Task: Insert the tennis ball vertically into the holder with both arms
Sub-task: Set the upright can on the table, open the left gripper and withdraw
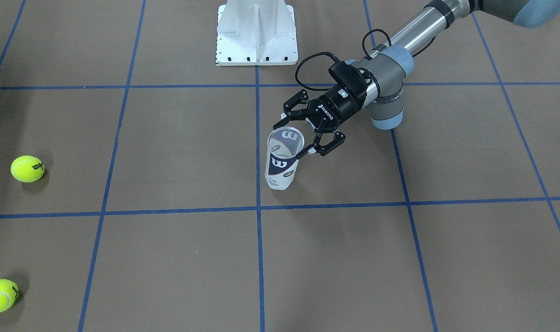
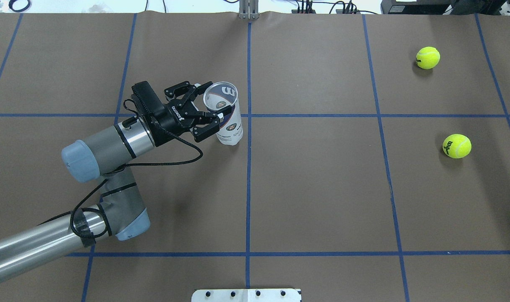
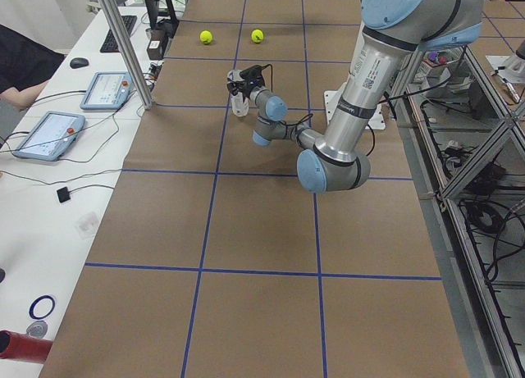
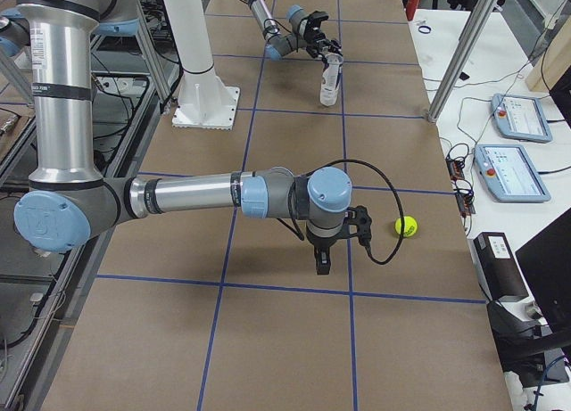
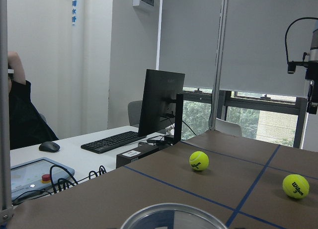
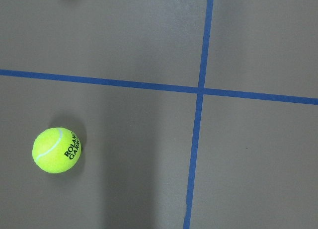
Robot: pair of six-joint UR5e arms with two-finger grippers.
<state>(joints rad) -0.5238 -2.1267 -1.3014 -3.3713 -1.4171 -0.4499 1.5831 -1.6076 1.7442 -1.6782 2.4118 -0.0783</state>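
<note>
Left of centre tape line (image 2: pixel 249 176): holder (image 2: pixel 231 126) stands upright on table (image 2: pixel 313 188), mouth up, W label facing the robot.
left gripper (image 2: pixel 210 101): comes in level from the left. Fingers are spread, with the holder's rim edge between the tips. I can't tell if the pads touch it.
right gripper (image 4: pixel 321 267): points down over the table's right part, near a ball. It's spread.
balls: far ball (image 2: pixel 427 57) and near ball (image 2: pixel 456 146) both lie on the table's right, apart from each other and well apart from the holder.
pedestal (image 1: pixel 256 32): white, at the robot's edge, on the centre line.
</note>
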